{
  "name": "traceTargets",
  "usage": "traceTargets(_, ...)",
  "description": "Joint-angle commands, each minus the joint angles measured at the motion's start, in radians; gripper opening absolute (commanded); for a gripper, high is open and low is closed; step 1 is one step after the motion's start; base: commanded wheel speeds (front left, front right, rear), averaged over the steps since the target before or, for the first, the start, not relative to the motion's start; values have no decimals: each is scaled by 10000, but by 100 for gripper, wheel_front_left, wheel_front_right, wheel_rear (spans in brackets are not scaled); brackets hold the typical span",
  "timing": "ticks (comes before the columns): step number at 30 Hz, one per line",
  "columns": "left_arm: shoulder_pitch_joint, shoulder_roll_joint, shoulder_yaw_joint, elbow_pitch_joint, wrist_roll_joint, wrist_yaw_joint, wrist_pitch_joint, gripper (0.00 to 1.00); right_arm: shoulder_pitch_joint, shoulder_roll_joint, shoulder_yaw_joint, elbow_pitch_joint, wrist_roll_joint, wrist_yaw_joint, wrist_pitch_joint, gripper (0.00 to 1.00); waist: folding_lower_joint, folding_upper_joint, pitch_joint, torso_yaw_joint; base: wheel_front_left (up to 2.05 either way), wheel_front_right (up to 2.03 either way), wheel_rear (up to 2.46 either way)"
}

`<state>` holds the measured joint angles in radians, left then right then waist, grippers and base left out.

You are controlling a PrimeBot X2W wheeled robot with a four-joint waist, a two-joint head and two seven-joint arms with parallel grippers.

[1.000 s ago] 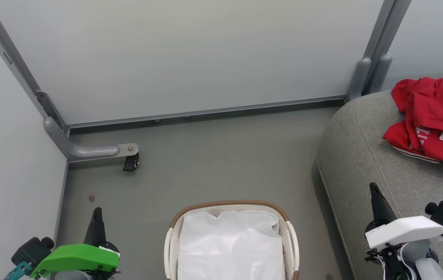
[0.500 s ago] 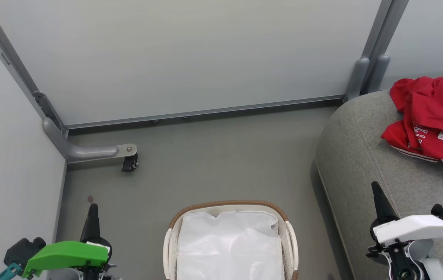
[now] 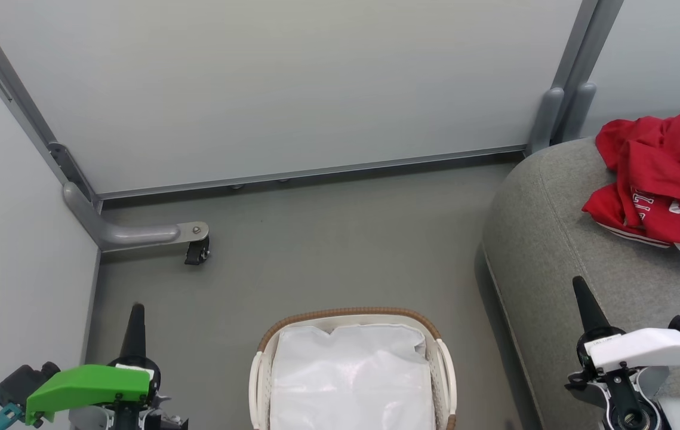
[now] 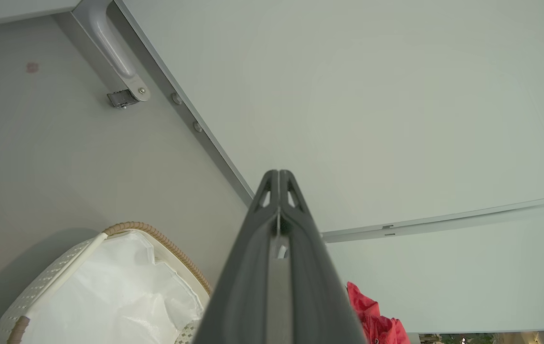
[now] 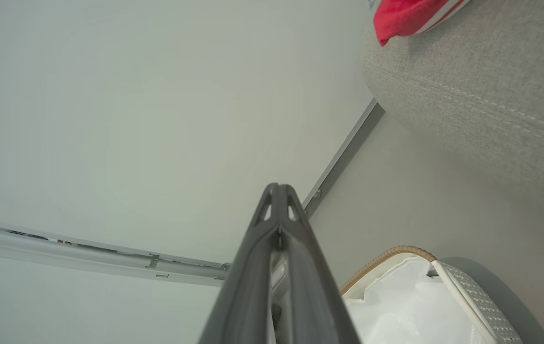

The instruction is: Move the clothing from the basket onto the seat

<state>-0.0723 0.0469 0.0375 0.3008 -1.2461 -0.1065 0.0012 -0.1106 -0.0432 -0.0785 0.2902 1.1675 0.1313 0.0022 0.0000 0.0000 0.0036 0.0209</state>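
- The floor (image 3: 328, 239) lies open between the basket (image 3: 348, 313) at the lower middle of the head view, the pale wall panel (image 3: 286, 89) behind it and the seat (image 3: 554, 239) on the right. The seat's rounded edge stands near the basket's right side, apart from it.
- A grey panel foot with a small castor (image 3: 197, 253) juts onto the floor at the left, well apart from the basket.
- The clothing (image 3: 662, 185) lies bunched on the seat towards its far right, with white lettering and trim showing. Inside the basket the white liner (image 3: 351, 376) shows.
- The left wrist view looks past the basket's woven rim and liner at its lower left and catches a scrap of the red clothing at its bottom edge. The right wrist view brings the seat's stitched seam close, with a striped red hem at the top and the basket's perforated side and handle at the lower right.
- The left hand (image 3: 136, 313) hangs low over the floor beside the basket, fingers pressed together, nothing between them.
- The right hand (image 3: 581, 291) shows against the seat's near part, fingers likewise pressed together on nothing.
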Motion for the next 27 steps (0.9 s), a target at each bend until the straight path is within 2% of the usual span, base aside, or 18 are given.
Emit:
traceTargets(1, -258, 41, 96, -112, -237, -74, 83, 0, -21, -69, -48, -133, 280, -5, 73, 0, 0, 0, 0, -5, 0, 0, 0)
traceTargets(27, -371, 50, 480, -373, -2127, -180, 679, 0, 12, -84, -230, -326, 2579, -4, 666, 0, 0, 0, -3, -105, 0, 0, 0)
